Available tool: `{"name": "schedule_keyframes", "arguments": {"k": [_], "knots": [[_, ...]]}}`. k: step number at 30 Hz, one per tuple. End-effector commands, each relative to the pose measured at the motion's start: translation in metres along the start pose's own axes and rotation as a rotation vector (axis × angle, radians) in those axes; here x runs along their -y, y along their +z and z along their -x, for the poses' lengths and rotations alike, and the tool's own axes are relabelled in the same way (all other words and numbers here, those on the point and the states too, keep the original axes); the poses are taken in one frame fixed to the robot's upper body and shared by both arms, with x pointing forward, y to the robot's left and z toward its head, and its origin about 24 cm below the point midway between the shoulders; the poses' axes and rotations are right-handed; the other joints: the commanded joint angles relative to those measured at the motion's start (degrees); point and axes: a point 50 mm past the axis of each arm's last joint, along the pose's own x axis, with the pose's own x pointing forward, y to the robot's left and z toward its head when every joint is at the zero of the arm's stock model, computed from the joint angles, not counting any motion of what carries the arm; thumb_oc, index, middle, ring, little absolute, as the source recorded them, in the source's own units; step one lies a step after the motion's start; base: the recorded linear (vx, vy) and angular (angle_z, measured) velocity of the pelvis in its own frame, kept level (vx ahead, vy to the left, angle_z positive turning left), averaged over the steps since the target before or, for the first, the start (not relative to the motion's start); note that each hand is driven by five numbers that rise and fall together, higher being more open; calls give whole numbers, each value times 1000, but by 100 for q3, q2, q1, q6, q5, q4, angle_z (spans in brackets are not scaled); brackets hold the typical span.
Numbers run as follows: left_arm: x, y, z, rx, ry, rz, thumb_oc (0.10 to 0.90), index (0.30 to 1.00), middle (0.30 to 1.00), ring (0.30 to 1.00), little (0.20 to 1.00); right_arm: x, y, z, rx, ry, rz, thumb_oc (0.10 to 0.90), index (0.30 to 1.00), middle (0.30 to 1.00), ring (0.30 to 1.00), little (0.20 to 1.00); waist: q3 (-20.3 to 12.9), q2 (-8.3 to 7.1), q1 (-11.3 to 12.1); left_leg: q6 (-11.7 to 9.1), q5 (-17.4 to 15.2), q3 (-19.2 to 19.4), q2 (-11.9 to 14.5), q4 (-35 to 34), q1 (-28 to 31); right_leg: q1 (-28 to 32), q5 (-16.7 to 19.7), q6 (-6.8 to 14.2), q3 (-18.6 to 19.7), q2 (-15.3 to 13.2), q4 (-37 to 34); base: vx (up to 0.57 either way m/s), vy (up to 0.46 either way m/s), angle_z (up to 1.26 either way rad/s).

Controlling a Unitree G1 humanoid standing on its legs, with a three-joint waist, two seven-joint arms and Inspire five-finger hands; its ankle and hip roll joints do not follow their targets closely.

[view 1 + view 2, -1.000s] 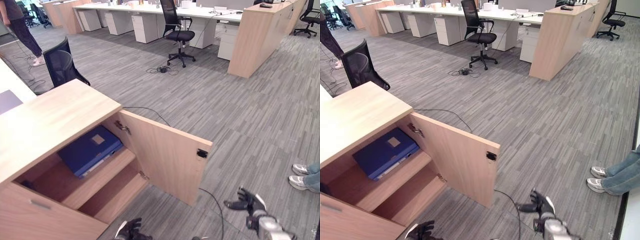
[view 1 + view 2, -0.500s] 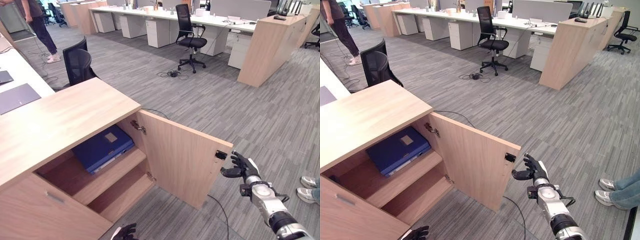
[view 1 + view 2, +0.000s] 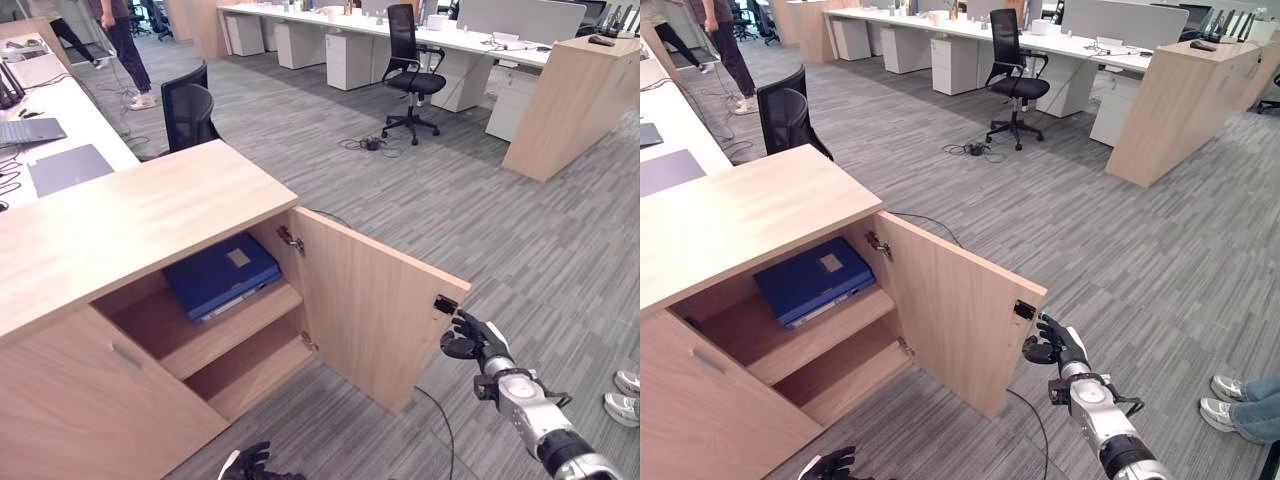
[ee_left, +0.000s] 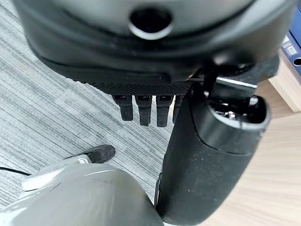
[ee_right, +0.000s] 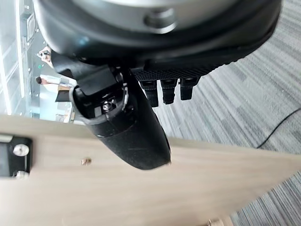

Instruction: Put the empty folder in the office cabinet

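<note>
The left hand [image 3: 250, 464] hangs low near the floor, fingers loosely curled and grasping nothing. The blue folder [image 3: 222, 275] lies flat on the upper shelf [image 3: 215, 335] of the office cabinet [image 3: 140, 215], its long axis running across the compartment, its long spine edge facing out. It looks stiff, light and smooth; that near edge seems the best hold. By the open door [image 3: 375, 320], the right hand [image 3: 472, 338] sits at the free edge, fingers bent, holding nothing.

One folder [image 3: 222, 277], blue, in one cabinet [image 3: 130, 215] with one open door [image 3: 380, 310] and two shelves. Several office chairs, three people, one laptop [image 3: 28, 131], two robot hands.
</note>
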Motion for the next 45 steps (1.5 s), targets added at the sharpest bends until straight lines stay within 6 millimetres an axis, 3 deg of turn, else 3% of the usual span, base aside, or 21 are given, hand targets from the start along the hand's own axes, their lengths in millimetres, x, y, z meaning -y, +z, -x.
{"name": "schedule_keyframes", "arguments": {"k": [1, 8, 10, 11, 12, 13, 14, 15, 16, 17, 20, 23, 26, 30, 33, 37, 40, 45], "knots": [[-33, 22, -4, 76, 78, -51, 800, 900, 900, 900, 900, -66, 114, -7, 477, 295, -68, 800, 900, 900, 900, 900, 184, -283, 420, -457, -252, -89, 107, 129, 290, 426, -984, 514, 103, -659, 104, -39, -57, 10], [-32, 43, -5, 168, 70, -47, 800, 900, 900, 900, 900, -64, 123, 9, 551, 399, 91, 800, 900, 900, 900, 900, 451, -179, 605, -687, -31, -419, 69, 372, -295, 328, -1008, 489, -304, -726, 82, -96, -45, 27], [-26, 51, -7, 192, 50, -77, 800, 900, 900, 900, 900, -64, 122, 15, 551, 452, 117, 800, 900, 900, 900, 900, 568, -174, 504, -784, 21, 146, 236, 787, -562, 411, -1062, 499, -645, -892, 93, -77, 56, 55], [-26, 52, -7, 193, 49, -77, 800, 900, 900, 900, 900, -64, 122, 15, 551, 451, 118, 800, 900, 900, 900, 900, 561, -172, 499, -775, 40, 141, 228, 790, -588, 393, -1036, 504, -651, -898, 86, -63, 54, 78], [-26, 56, -9, 204, 50, -92, 800, 900, 900, 900, 900, -65, 125, 17, 564, 475, 135, 800, 900, 900, 900, 900, 587, -196, 405, -749, 69, 657, 408, 962, -601, 415, -1023, 513, -791, -970, 99, -117, 49, 92], [-28, 60, -10, 204, 47, -114, 800, 900, 900, 900, 900, -68, 126, 22, 578, 516, 154, 800, 900, 900, 900, 900, 563, -228, 193, -738, 124, 1677, 805, 1143, -457, 432, -1013, 513, -1059, -1036, 136, -107, 42, 82], [-28, 60, -10, 204, 47, -113, 800, 900, 900, 900, 900, -69, 126, 23, 577, 517, 155, 800, 900, 900, 900, 900, 587, -219, 212, -746, 110, 1704, 818, 1150, -420, 450, -1020, 511, -1032, -1031, 139, -93, 43, 61], [-31, 59, -10, 196, 58, -121, 800, 900, 900, 900, 900, -74, 129, 24, 591, 551, 151, 800, 900, 900, 900, 900, 556, -215, 160, -770, 149, 2092, 984, 1279, -328, 463, -1001, 499, -1162, -1056, 154, -29, 59, 86], [-34, 53, -10, 168, 62, -126, 800, 900, 900, 900, 900, -83, 132, 32, 614, 614, 158, 800, 900, 900, 900, 900, 532, -230, 135, -821, 109, 2191, 1089, 1628, -283, 514, -985, 448, -1284, -1094, 201, 31, 136, 91], [-33, 38, -9, 109, 55, -142, 800, 900, 900, 900, 900, -92, 130, 41, 624, 694, 173, 800, 900, 900, 900, 900, 408, -205, 125, -790, -119, 2164, 939, 1253, -16, 530, -974, 469, -1457, -1149, 325, 68, 149, 91], [-33, 23, -7, 53, 46, -166, 800, 900, 900, 900, 900, -106, 132, 47, 641, 766, 155, 800, 900, 900, 900, 900, 277, -238, 242, -647, -278, 1968, 656, 934, 68, 545, -954, 528, -1530, -1266, 523, 96, 188, 52], [-34, 25, -8, 50, 49, -170, 800, 900, 900, 900, 900, -118, 135, 49, 650, 800, 133, 800, 900, 900, 900, 900, 268, -336, 325, -533, -339, 1834, 500, 933, -9, 559, -915, 576, -1596, -1414, 689, 44, 159, 84], [-39, 37, -10, 82, 63, -196, 800, 900, 900, 900, 900, -147, 155, 50, 712, 853, 78, 800, 900, 900, 900, 900, 192, -521, 707, -231, -501, 1481, 68, 798, -137, 562, -835, 756, -1879, -1787, 1099, 43, 266, 152], [-51, 45, -11, 89, 102, -222, 800, 900, 900, 900, 900, -167, 171, 53, 753, 897, 35, 800, 900, 900, 900, 900, 244, -555, 892, -15, -572, 1167, -231, 662, -150, 272, -433, 961, -1764, -2169, 2029, 59, 189, 109], [-59, 45, -11, 71, 117, -276, 800, 900, 900, 900, 900, -171, 175, 52, 767, 873, 19, 800, 900, 900, 900, 900, 244, -491, 897, 70, -520, 741, -389, 477, -85, 105, -465, 979, -1193, -2009, 2455, 114, 133, 120], [-62, 44, -12, 47, 131, -279, 800, 900, 900, 900, 900, -172, 191, 46, 794, 814, -59, 800, 900, 900, 900, 900, 250, -390, 761, 28, -500, 134, -457, 396, 20, -55, -1091, 807, -240, -1444, 1950, 143, 31, 137], [-63, 41, -12, 27, 139, -272, 800, 900, 900, 900, 900, -172, 199, 47, 807, 813, -96, 800, 900, 900, 900, 900, 239, -438, 703, -3, -536, -52, -495, 399, 33, -122, -994, 775, -76, -1295, 1326, 90, -60, 79], [-57, 31, -11, -8, 127, -271, 800, 900, 900, 900, 900, -165, 181, 40, 747, 780, -74, 800, 900, 900, 900, 900, 299, -543, 638, -32, -613, -170, -565, 507, 52, -83, -851, 838, 87, -1303, 1131, 30, -37, 30]]}}
